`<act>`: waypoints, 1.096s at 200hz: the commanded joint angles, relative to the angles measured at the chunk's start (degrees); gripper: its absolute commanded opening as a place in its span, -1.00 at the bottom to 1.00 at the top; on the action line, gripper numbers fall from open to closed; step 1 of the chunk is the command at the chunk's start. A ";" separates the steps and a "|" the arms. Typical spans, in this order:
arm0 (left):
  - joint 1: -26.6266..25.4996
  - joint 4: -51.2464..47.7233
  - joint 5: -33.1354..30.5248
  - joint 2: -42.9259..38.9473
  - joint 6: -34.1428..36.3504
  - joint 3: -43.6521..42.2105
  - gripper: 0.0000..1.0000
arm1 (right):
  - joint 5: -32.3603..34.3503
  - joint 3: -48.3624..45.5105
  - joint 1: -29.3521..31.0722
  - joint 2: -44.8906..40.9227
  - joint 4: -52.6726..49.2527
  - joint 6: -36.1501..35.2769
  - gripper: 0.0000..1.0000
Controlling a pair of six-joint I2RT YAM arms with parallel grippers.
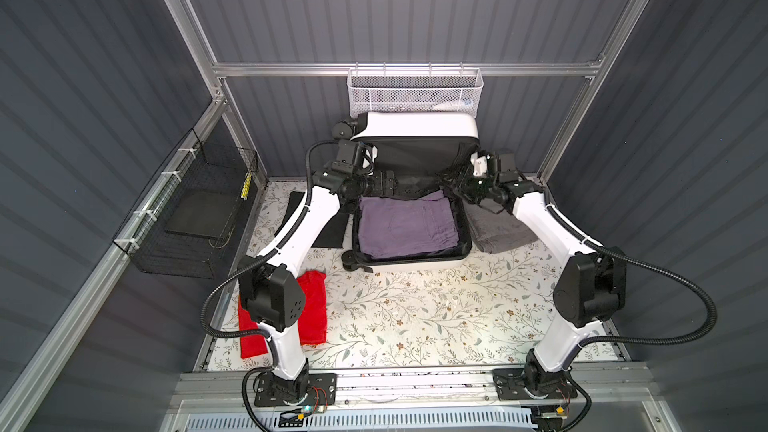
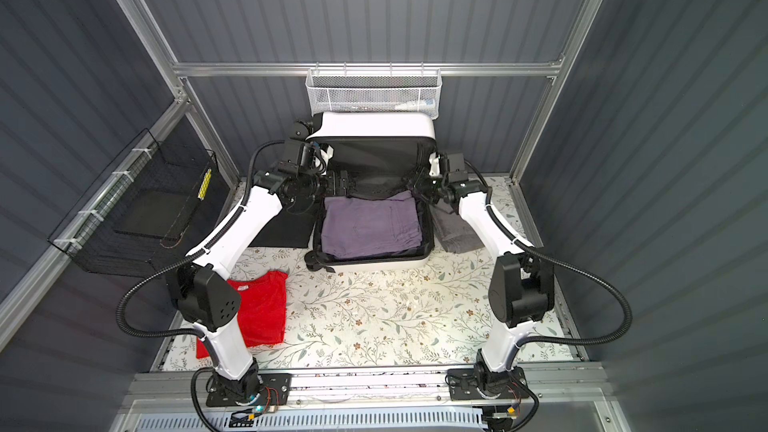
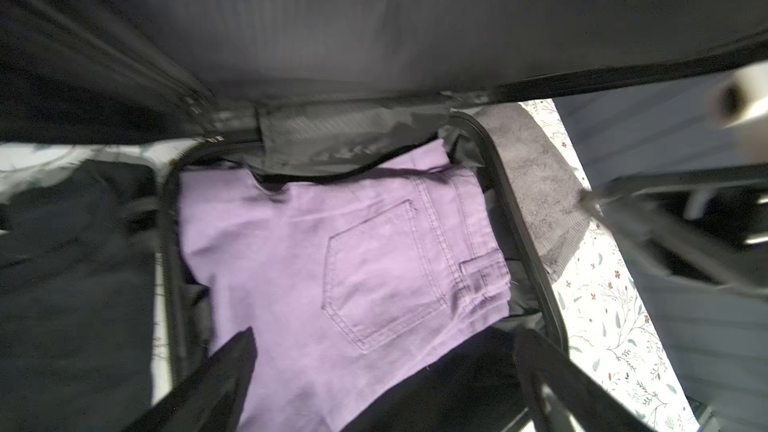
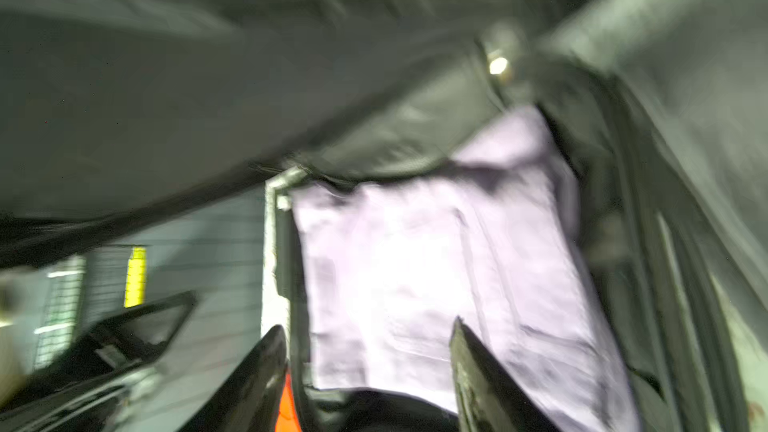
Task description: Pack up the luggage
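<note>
The luggage (image 1: 415,126) is a white hard-shell suitcase lying open at the back of the table. Its black-lined lid (image 2: 374,151) stands upright. Folded purple jeans (image 1: 407,222) fill the lower half (image 1: 411,263). My left gripper (image 1: 392,189) hovers over the hinge end at the left. In the left wrist view it (image 3: 384,332) is open above the jeans (image 3: 332,268), holding nothing. My right gripper (image 1: 455,184) hangs at the hinge's right end. In the blurred right wrist view it (image 4: 368,324) shows its fingers apart over the jeans (image 4: 415,268).
A red shirt (image 1: 311,309) lies front left, partly under my left arm. A black garment (image 1: 328,230) lies left of the suitcase and a grey towel (image 1: 498,230) lies to its right. A white mesh basket (image 1: 413,91) hangs behind, a black wire basket (image 1: 195,218) at the left.
</note>
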 commanded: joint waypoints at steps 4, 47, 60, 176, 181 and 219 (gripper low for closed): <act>2.16 -3.61 2.20 8.38 1.37 9.11 1.00 | -3.08 13.39 -0.71 6.65 -9.11 -4.59 0.26; 2.30 -5.21 5.58 15.77 -1.46 22.34 1.00 | -4.28 9.68 0.53 4.98 -12.20 -8.09 0.25; 2.25 -2.87 6.45 14.22 -2.59 19.65 1.00 | -4.16 2.06 1.41 1.71 -8.91 -8.08 0.24; 1.11 7.51 7.82 3.69 -7.20 2.53 1.00 | 2.07 -24.78 14.36 -3.27 1.06 -9.32 0.19; 0.94 7.45 7.82 3.69 -7.24 2.55 1.00 | 1.99 -25.22 14.72 -3.28 0.96 -9.42 0.19; -0.03 7.50 7.82 3.39 -7.16 1.84 1.00 | 0.99 -29.82 17.33 -4.61 0.45 -10.08 0.18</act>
